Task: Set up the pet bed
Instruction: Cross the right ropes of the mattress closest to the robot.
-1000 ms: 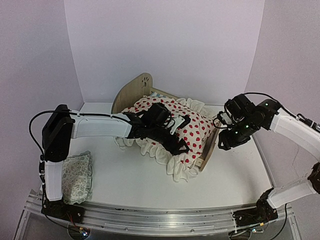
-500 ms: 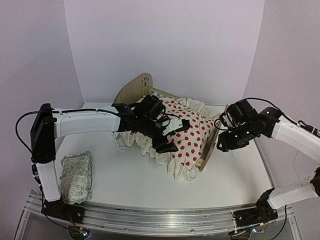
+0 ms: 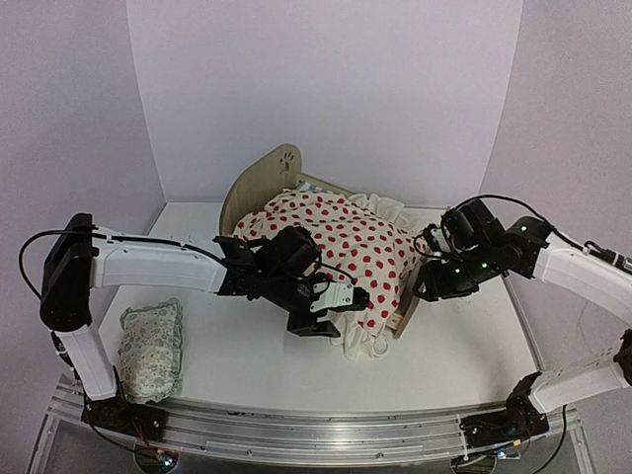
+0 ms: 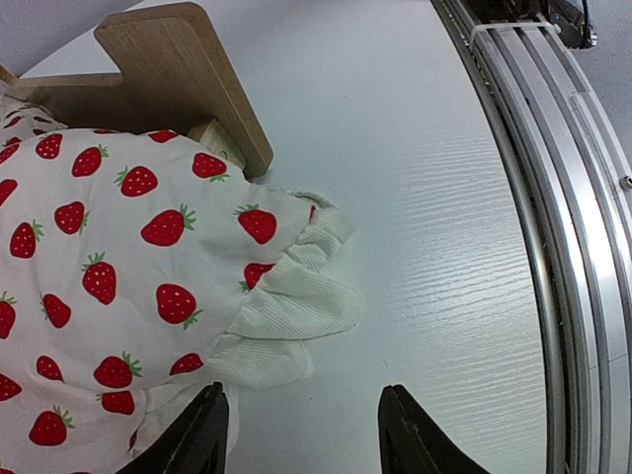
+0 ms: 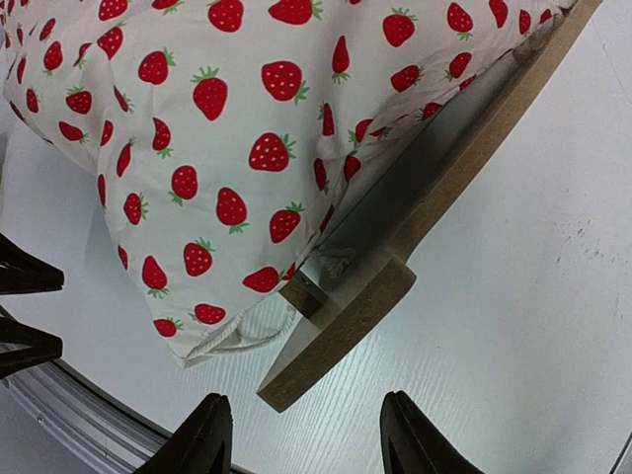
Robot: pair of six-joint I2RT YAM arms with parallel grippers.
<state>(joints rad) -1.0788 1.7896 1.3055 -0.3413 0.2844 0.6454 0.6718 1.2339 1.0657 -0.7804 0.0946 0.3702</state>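
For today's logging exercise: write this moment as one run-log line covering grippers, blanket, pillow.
left gripper: open, at blanket hem | right gripper: open, by footboard corner | blanket: draped over pet bed | pillow: on table

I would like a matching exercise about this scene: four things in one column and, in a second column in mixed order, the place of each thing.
Things:
1. pillow
2. blanket
3. headboard
4. right gripper

Places:
A. draped over the bed
B. at the footboard, jaws open
C. flat on the table, near-left corner
D. far end of the bed, with a paw cutout

Pairs: 1-C, 2-A, 3-D, 4-B
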